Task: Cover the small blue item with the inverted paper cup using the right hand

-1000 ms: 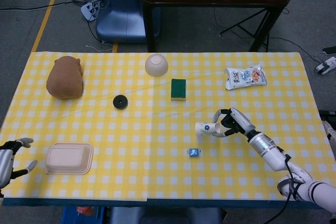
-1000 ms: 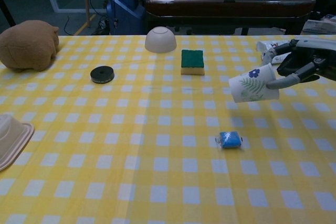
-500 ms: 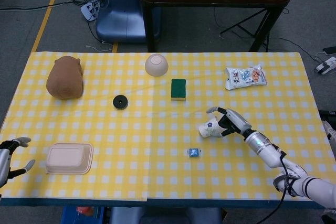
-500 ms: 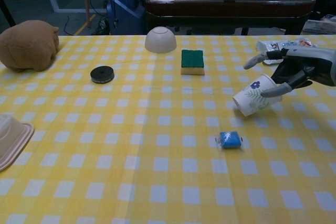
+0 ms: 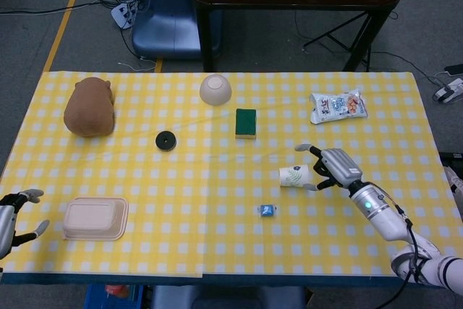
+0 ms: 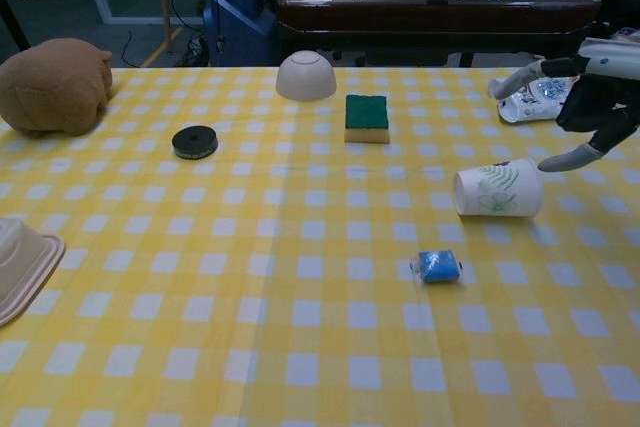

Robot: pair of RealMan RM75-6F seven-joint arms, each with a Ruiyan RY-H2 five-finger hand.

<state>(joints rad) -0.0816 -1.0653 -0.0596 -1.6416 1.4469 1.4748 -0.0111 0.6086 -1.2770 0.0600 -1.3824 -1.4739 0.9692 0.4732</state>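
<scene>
Paper cup (image 6: 497, 191) lies on its side on the counter (image 5: 217, 200), right hand (image 5: 329, 167) spread beside it; blue item (image 6: 437, 266) at 7 o'clock, uncovered.

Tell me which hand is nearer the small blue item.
Right. The right hand hovers just beyond the small blue item, beside the paper cup lying on its side. The left hand sits far off at the table's opposite edge.
</scene>
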